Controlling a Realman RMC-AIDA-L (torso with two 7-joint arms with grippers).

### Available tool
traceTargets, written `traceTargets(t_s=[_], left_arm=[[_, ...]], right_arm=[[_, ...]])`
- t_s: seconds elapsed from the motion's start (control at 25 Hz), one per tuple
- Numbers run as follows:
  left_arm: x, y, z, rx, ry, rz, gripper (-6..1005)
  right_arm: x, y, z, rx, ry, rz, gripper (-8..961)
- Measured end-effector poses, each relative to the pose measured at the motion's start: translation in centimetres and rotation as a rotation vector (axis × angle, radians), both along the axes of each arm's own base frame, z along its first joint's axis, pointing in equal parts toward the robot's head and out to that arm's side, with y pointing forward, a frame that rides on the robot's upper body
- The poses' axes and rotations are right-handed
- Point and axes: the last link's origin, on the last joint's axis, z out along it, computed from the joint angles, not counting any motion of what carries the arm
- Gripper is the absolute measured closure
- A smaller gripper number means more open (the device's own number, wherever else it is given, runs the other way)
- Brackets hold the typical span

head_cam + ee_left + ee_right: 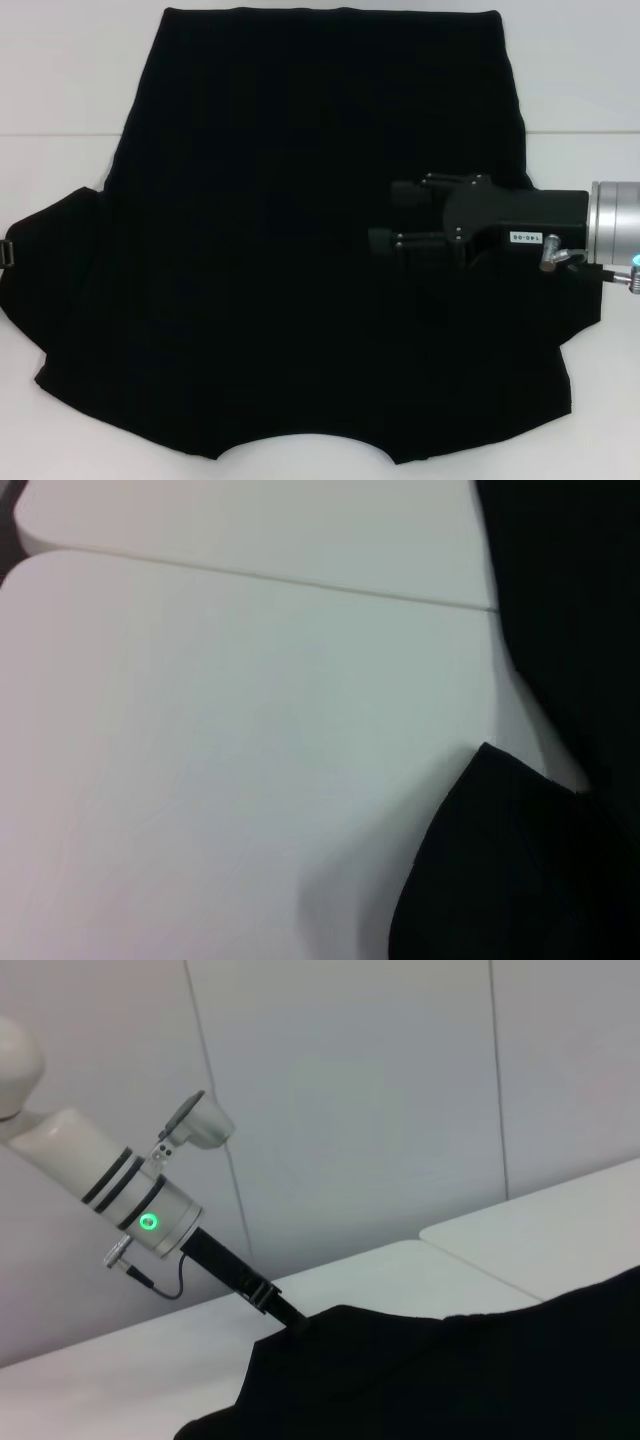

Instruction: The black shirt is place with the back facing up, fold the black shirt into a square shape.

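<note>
- The right end effector (pixel 392 215) is reaching in from the right edge of the head view, its two black fingers (pixel 410 241) pointing toward frame left and standing apart — open, with nothing between them.
- It is hovering over the right-centre part of the black shirt (pixel 280 230); whether the fingers are touching the cloth cannot be told, black lying on black.
- Behind the fingers, the black body of the right end effector is joining a silver wrist cuff (pixel 612 225) at the right edge of the frame.
- The left end effector (pixel 290 1320) is showing in the right wrist view at lower centre-left, its tip meeting the edge of the shirt (pixel 450 1380); its fingers are closed.
- Above it, in the upper left of that view, the left arm's silver wrist is carrying a lit green ring (pixel 149 1222).
- In the head view only a small dark piece at the far left edge, by the shirt's left sleeve, is marking that arm.
- The black shirt is lying spread flat on the white worktop (pixel 60 80), filling most of the head view — plain black side up, sleeves out to left and right.
- In the left wrist view a sleeve corner (pixel 510 870) is raised off the worktop (pixel 220 740) at lower right.
</note>
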Motion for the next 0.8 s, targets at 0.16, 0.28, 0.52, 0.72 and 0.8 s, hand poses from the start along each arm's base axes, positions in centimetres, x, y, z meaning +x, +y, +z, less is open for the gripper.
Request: traceTargets(t_s=[0.16,0.28,0.52,0.72,0.8], left_arm=[[-0.3,-0.3,0.1,0.003,0.002,0.006,1001],[-0.5,-0.5,0.4,0.01,0.007,0.011,1001],[-1.1,-0.9,1.2,0.042,0.0,0.031,1001],[-1.4,-1.1,1.5,0.05,0.001,0.04,1001],[-1.5,-1.1,1.7,0.052,0.005,0.042,1000]], right_arm=[[-0.1,0.1,0.1,0.003,0.003,-0.002,100],[-0.1,0.2,0.1,0.007,0.001,-0.002,101],[-0.3,0.5,0.2,0.018,-0.004,-0.002,100],[-0.4,0.6,0.2,0.02,-0.006,0.0,99],[-0.4,0.6,0.2,0.021,-0.006,0.0,99]])
